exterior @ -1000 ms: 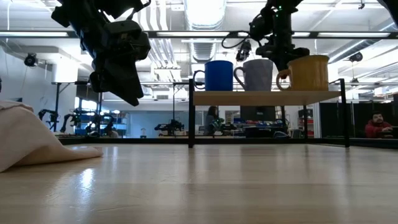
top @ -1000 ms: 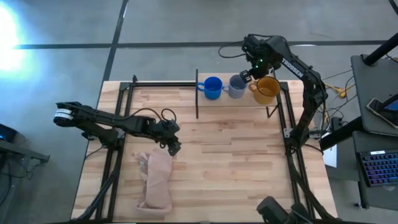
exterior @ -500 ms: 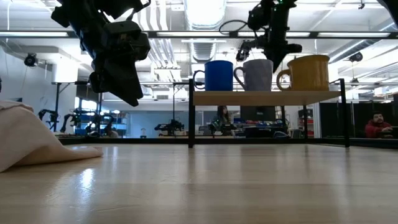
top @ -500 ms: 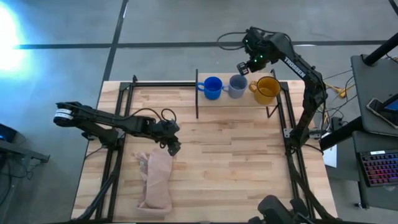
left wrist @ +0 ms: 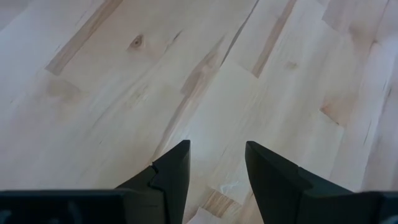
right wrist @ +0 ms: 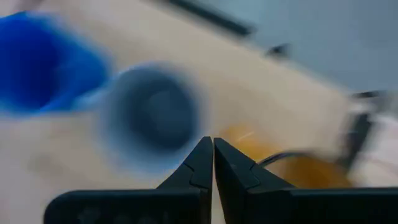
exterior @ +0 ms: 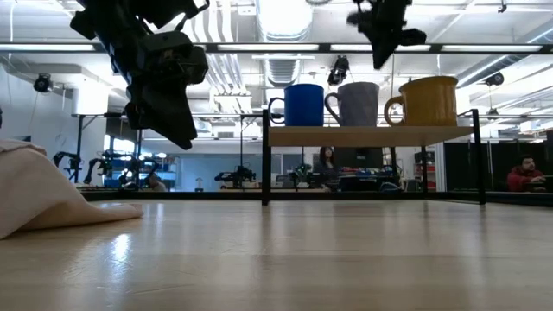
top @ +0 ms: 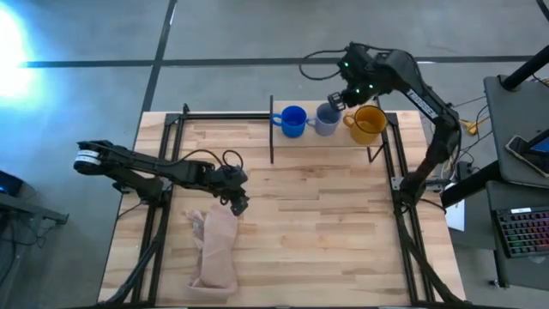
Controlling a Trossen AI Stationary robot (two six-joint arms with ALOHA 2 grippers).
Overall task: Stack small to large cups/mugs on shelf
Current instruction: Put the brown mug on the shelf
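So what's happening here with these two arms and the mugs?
Three mugs stand in a row on the shelf: the blue mug, the grey-blue mug and the yellow-orange mug. The right gripper hangs shut and empty above the grey-blue mug. The left gripper waits open over the table, next to a pinkish cloth, holding nothing.

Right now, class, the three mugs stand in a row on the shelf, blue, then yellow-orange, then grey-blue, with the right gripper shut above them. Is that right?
Not quite. The order is wrong: the grey-blue mug stands in the middle, between the blue mug and the yellow-orange mug, as the low view shows. The rest holds: all three stand on the shelf, with the right gripper shut above them.
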